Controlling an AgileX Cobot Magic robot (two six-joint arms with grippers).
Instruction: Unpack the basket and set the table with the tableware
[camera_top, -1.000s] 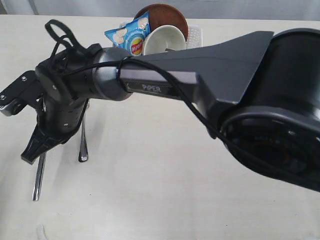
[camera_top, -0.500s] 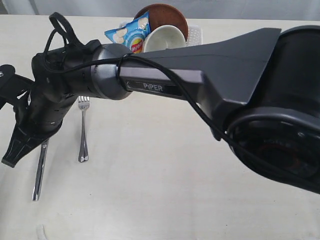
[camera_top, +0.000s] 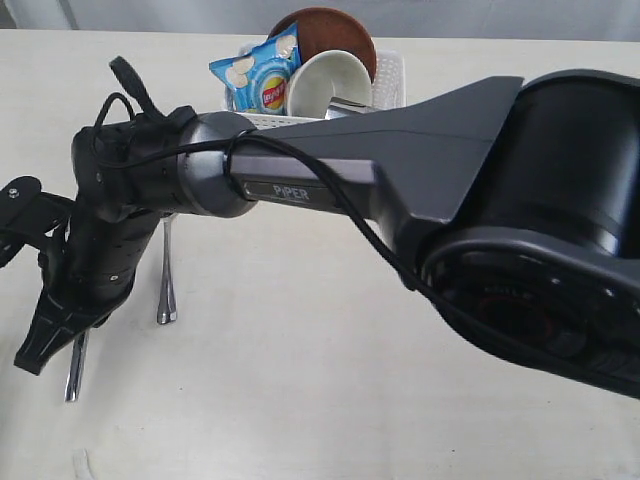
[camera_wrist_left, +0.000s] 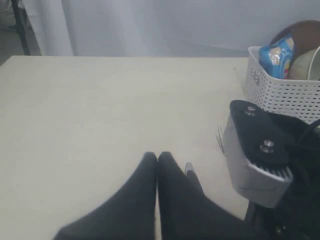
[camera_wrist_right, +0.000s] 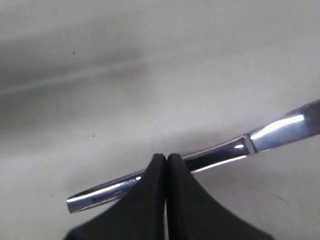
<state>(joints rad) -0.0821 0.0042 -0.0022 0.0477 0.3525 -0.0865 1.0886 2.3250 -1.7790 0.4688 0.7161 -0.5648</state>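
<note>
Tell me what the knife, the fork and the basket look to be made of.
The knife looks like polished steel: its handle carries mirror-bright highlights. The fork is probably the same steel, silvery with a sheen, though it shows small here. The basket looks like matte white plastic, its wall moulded with even rows of small holes.

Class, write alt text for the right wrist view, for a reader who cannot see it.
The right tool, shut, points at a steel knife lying flat on the pale table. Its dark tips hide part of the knife; contact is unclear.
</note>
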